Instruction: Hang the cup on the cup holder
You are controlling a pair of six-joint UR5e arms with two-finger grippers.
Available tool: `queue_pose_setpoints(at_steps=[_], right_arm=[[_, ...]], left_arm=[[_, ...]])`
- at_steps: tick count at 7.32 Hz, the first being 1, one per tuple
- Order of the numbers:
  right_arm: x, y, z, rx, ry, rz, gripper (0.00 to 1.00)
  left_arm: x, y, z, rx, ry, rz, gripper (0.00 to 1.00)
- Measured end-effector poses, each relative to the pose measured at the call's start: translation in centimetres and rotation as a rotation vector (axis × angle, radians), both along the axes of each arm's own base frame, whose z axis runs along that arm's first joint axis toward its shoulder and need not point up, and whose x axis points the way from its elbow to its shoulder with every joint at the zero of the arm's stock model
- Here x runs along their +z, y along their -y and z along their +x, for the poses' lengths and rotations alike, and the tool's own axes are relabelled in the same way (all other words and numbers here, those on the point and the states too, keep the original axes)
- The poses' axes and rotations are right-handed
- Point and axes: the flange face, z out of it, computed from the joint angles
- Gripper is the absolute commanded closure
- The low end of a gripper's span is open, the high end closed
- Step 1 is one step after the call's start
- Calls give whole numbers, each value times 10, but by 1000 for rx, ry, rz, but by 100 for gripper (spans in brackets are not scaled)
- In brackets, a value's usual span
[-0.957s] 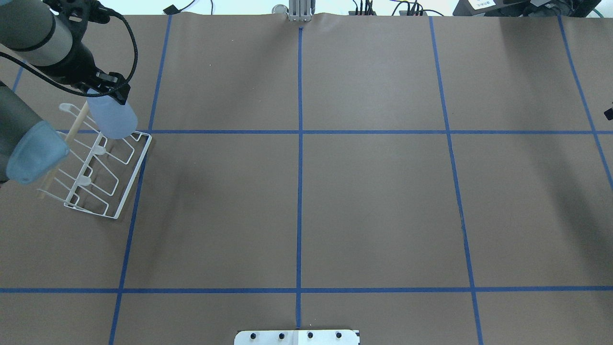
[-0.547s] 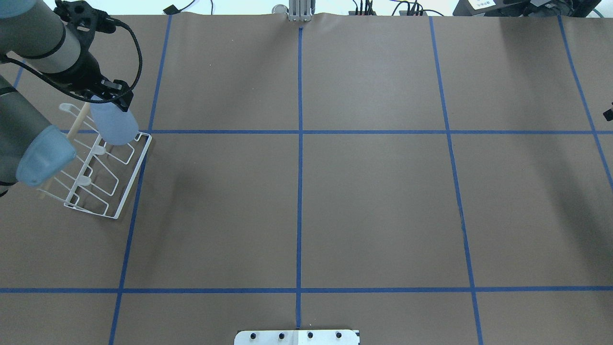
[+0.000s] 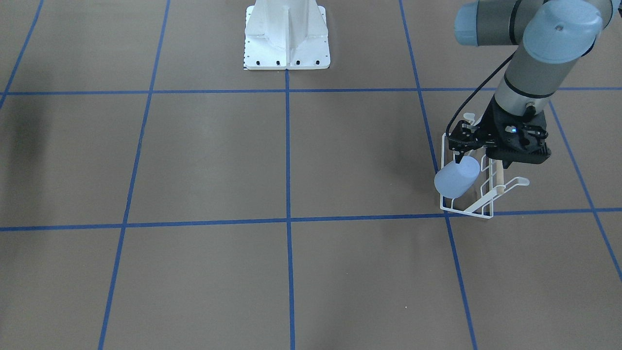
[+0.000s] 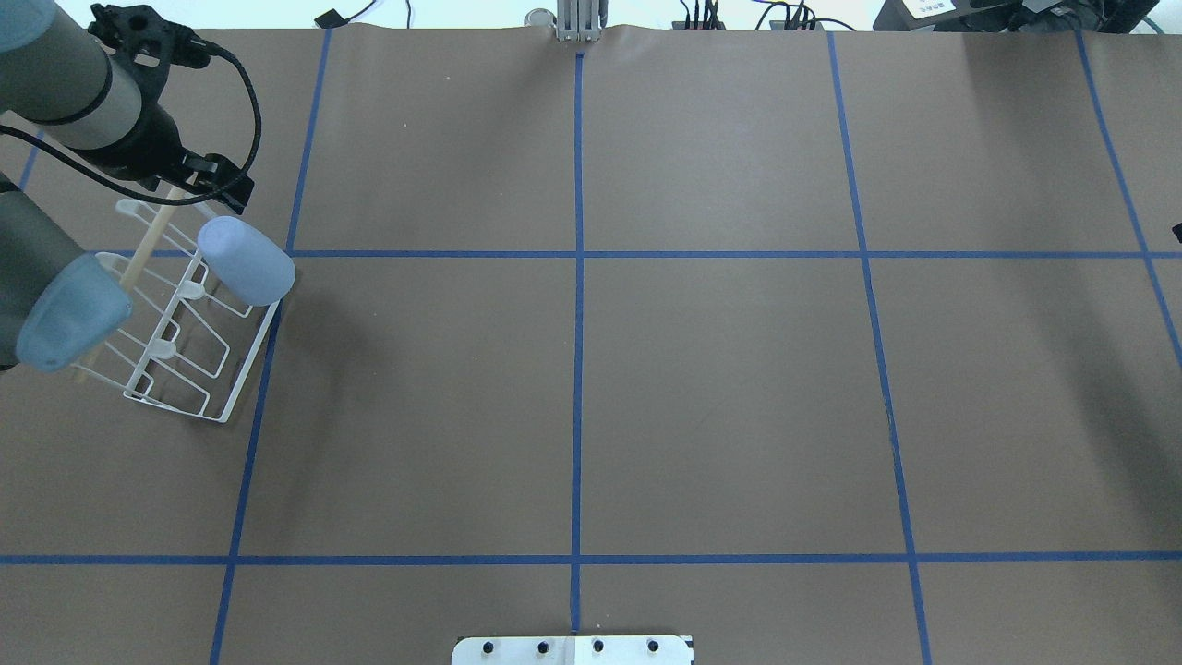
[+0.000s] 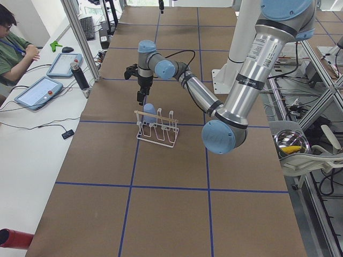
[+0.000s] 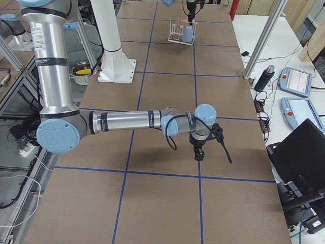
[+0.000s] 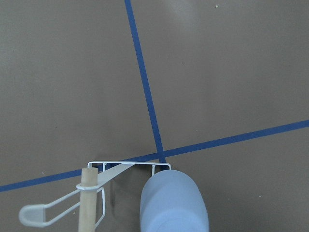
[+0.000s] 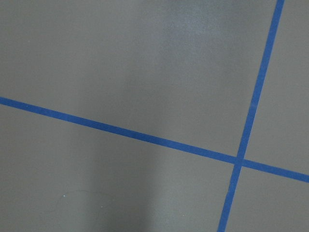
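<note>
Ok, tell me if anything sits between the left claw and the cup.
Nothing visible does. The left claw hangs just above the cup, which leans tilted on the end of the cup holder, with no object between them.

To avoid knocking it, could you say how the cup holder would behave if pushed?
The cup holder is thin wire, so probably light and would likely slide. The cup leans at one corner, so it may tip there.
</note>
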Motion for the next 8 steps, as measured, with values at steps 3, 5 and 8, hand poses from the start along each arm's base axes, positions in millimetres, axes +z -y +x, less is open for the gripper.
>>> queue_pose_setpoints(at_steps=[3,5,8], right_arm=[[7,-4,11,18,-31,-3,0],[5,-4,18,35,-21,-10,0],[15,-11,37,70,-21,-44,0]], left_arm=[[10,11,-63,-93,8,-5,2],[28,18,-144,-74,12,-30,2],[125,8,-249,-51,-16,-150,2]])
